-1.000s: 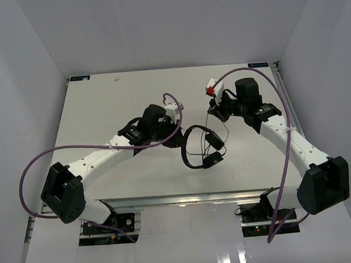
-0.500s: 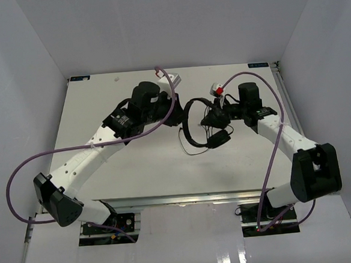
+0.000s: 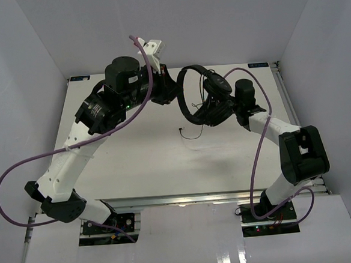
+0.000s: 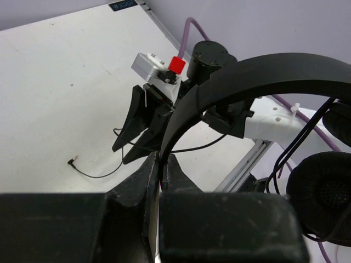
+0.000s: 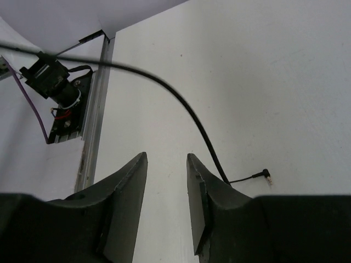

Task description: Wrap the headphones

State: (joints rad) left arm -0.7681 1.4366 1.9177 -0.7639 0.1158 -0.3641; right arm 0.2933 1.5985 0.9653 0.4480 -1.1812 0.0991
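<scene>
While your left gripper (image 4: 160, 166) is clamped tight on the middle of the thin curved headband (image 4: 258, 68), the small black on-ear headphones (image 3: 189, 70) are held up off the white bench (image 3: 135, 158). From that gripper's own camera you see the headband rising out of the closed fingers and arching away to the right. One round padded earcup (image 4: 323, 194) hangs low on the right of the gripper, with thin strands of black cord running down to it.

Your right gripper (image 5: 166, 158) has its fingers apart, and nothing sits between them. In the left wrist view it lies just beyond the headband arch, its two black fingers pointing about level, to the lower left in that view.

Look ahead of the right gripper and you find the long thin black cord (image 5: 192, 118). It crosses from the upper left, curves down, and passes just beside the gripper's right finger. You cannot tell whether it touches that finger.

The cord's small plug (image 5: 266, 175) lies on the bench, a little to the right of that fingertip.

In the overhead view the two grippers sit near each other, with the headphones between them. A thick purple cable (image 3: 21, 166) loops out beside the left arm.
</scene>
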